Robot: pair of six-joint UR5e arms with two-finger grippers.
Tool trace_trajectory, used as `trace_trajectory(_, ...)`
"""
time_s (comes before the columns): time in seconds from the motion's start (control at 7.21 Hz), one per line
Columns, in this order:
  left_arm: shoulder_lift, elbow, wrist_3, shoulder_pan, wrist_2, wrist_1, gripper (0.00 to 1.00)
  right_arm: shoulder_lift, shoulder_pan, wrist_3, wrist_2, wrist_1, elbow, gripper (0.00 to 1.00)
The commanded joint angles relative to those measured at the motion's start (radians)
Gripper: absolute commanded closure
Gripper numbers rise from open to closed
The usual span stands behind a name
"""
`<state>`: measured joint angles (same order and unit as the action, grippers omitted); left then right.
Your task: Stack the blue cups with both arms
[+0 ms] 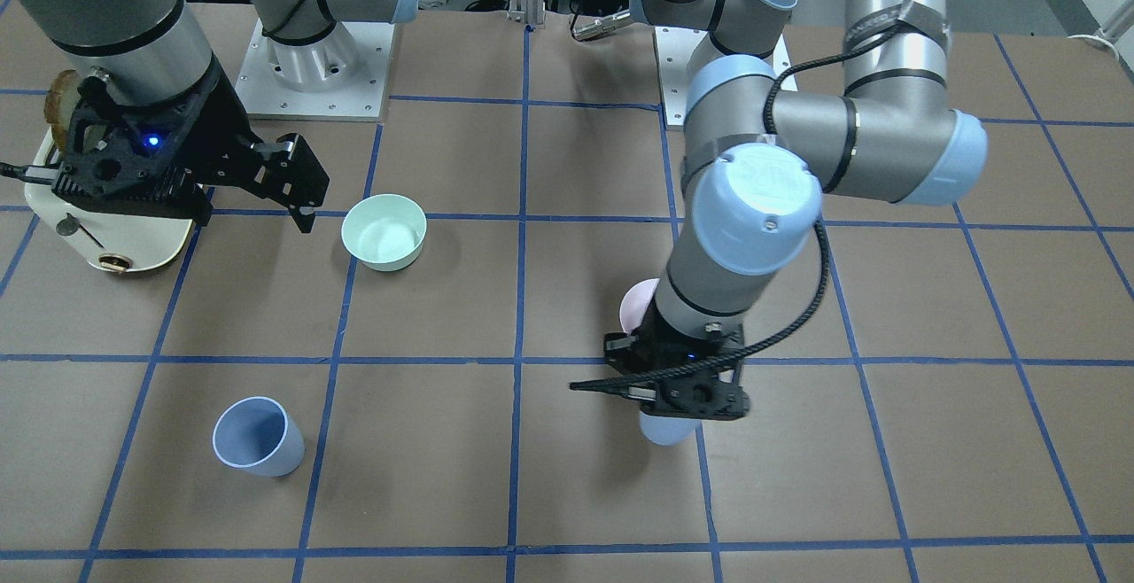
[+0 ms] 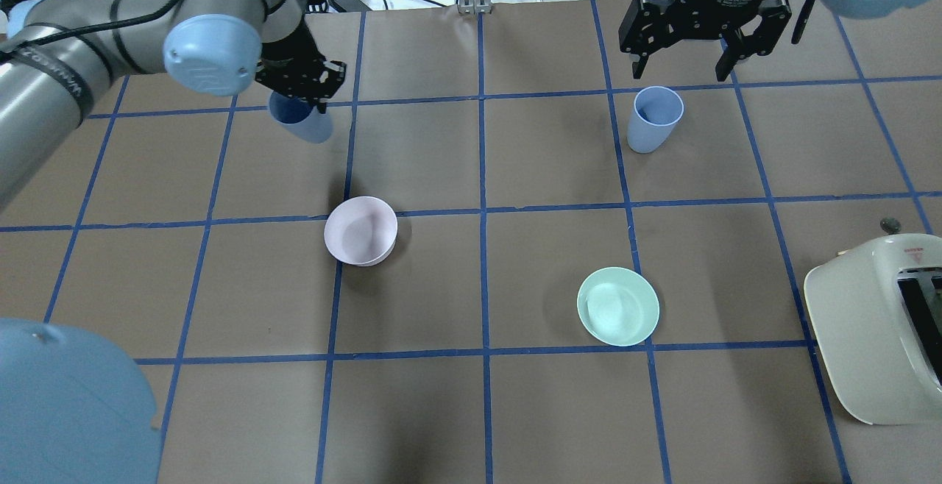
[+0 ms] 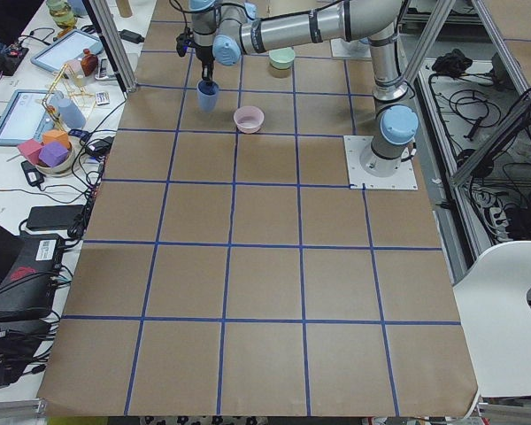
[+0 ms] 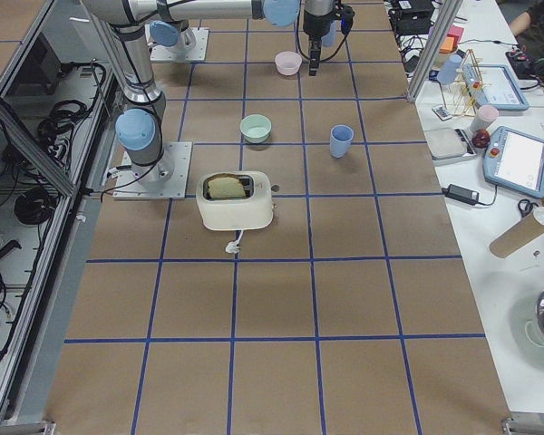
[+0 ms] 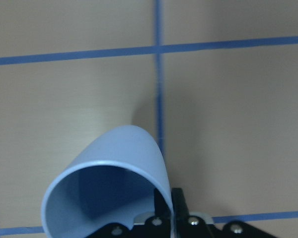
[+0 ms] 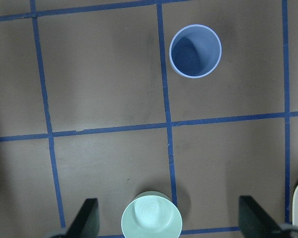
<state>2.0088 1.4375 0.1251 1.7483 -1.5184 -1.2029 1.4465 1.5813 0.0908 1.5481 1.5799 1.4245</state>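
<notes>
Matte tapered blue cup [image 5: 124, 153] pinched by left gripper [image 5: 168, 199], second cup [image 2: 654, 118] upright

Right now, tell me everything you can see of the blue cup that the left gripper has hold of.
The blue cup is a small handleless tumbler, matte pale periwinkle like plastic, with a thin lighter rim, narrowing toward its base. It is held mouth up, and nothing shows inside. The left gripper is shut on one side of its wall at the rim, one finger inside and one outside. It is beyond the pink bowl, apart from it. Its base is clear of the table.
</notes>
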Motion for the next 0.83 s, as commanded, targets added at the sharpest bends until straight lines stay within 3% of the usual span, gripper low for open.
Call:
trace_trajectory(0.0, 0.013, 0.026, 0.106, 0.146, 0.037, 0.006, 1.00, 0.000, -0.001, -0.003, 0.003, -0.001, -0.001, 0.00)
trace_trajectory(0.69, 0.073, 0.055, 0.146, 0.197, 0.081, 0.028, 1.00, 0.000, -0.026, -0.017, 0.000, 0.002, 0.002, 0.00)
